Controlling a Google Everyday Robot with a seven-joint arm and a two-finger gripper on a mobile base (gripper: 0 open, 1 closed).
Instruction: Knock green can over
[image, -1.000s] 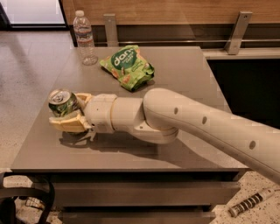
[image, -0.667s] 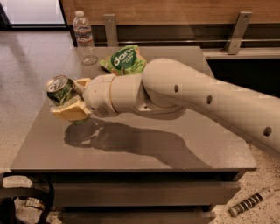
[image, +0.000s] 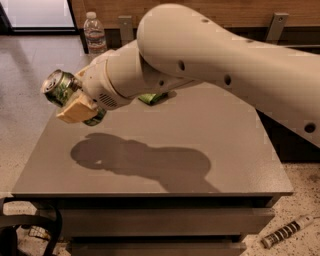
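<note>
Hand (image: 71, 100) clamped on green can (image: 56, 86) | can tilted, held above table (image: 150, 165) left side | label writing unreadable

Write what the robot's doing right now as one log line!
gripper: in air above grey table, shut on small green aluminium drink can | can: tilted, off table | knock-over: not done
</note>
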